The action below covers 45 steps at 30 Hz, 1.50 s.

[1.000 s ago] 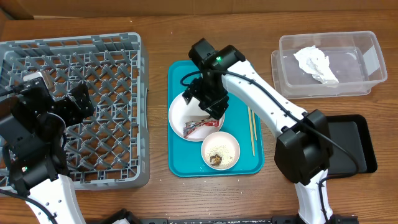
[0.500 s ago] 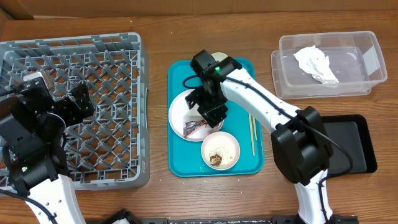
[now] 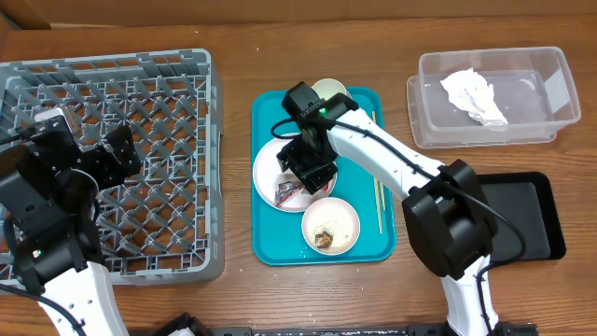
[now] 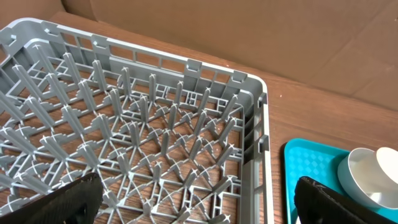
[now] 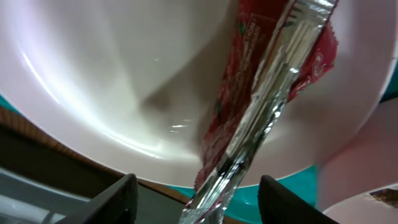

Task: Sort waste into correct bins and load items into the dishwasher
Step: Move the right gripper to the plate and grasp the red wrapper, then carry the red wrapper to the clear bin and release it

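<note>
- Wooden table (image 3: pixel 238 56): sorting looks barely begun.
- Done: napkin (image 3: pixel 476 96) lies in clear tub (image 3: pixel 541 93).
- Right gripper (image 3: pixel 310 175): low over plate (image 3: pixel 266 168), jaws part-open astride wrapper (image 5: pixel 261 106), not clamped.
- Left gripper (image 4: pixel 199 205): spread wide, empty, above bare dish rack (image 3: pixel 140 103).
- Outstanding on teal tray (image 3: pixel 275 247): wrapper, plate, bowl (image 3: pixel 345 219) of food scraps (image 3: pixel 324 238), cup (image 3: pixel 328 90), chopsticks (image 3: pixel 378 196).

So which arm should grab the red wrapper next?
Right. The right claw is just above the wrapper on the plate. The left claw hangs open over the rack, off to the side.
</note>
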### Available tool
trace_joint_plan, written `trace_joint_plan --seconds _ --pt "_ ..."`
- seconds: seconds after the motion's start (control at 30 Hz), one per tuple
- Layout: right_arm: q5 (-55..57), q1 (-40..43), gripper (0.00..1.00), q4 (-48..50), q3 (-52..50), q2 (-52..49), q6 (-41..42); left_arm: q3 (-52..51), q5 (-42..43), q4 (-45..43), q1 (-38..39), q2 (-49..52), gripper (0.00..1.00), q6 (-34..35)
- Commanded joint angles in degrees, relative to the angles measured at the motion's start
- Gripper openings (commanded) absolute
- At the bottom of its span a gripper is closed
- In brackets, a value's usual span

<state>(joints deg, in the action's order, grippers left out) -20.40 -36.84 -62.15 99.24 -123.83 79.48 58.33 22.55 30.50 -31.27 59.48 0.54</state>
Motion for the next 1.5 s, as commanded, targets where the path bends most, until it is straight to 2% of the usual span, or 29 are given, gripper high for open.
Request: trace_joint_plan --seconds 0.0,0.07,0.17,0.3,0.4,0.6,0.8,0.9,1.1,1.2,1.23,1.37,1.47 --pt "-0.3 -0.2 0.63 0.4 -2.2 0.3 0.3 0.9 1.0 -0.1 -0.2 0.3 1.00 0.9" --pt "-0.5 -0.2 0.62 0.6 -2.7 0.3 0.5 0.9 1.0 -0.1 -0.2 0.3 1.00 0.9" --pt "-1.0 -0.2 0.54 0.8 -3.1 0.3 1.6 0.9 1.0 -0.1 -0.2 0.3 1.00 0.9" --pt "-2.1 0.1 0.23 2.3 -3.1 0.3 1.5 0.9 1.0 -0.1 -0.2 0.3 1.00 0.9" --pt "-4.1 0.5 0.04 3.7 -3.1 0.3 -0.3 0.9 1.0 -0.1 -0.2 0.3 1.00 0.9" --pt "-7.7 1.0 0.04 5.3 -1.2 0.3 -6.2 0.9 1.0 -0.1 -0.2 0.3 1.00 0.9" --pt "-7.0 1.0 0.04 5.1 4.9 2.9 -14.1 0.9 1.0 -0.1 -0.2 0.3 1.00 0.9" --pt "2.2 1.0 0.04 5.0 8.6 5.6 -17.2 0.9 1.0 -0.1 -0.2 0.3 1.00 0.9" --pt "30.0 2.6 0.04 5.4 11.2 13.4 -18.8 0.9 1.0 -0.1 -0.2 0.3 1.00 0.9" --pt "38.8 6.2 0.17 5.7 11.2 16.5 -19.7 0.9 1.0 -0.1 -0.2 0.3 1.00 0.9" --pt "40.7 8.2 0.19 5.7 11.2 17.4 -19.7 0.9 1.0 -0.1 -0.2 0.3 1.00 0.9" --pt "41.6 17.8 0.20 5.9 11.2 18.2 -19.7 0.9 1.0 -0.1 -0.2 0.3 1.00 0.9" --pt "38.4 26.4 0.13 6.0 11.1 17.5 -19.7 0.9 1.0 -0.1 -0.2 0.3 1.00 0.9"
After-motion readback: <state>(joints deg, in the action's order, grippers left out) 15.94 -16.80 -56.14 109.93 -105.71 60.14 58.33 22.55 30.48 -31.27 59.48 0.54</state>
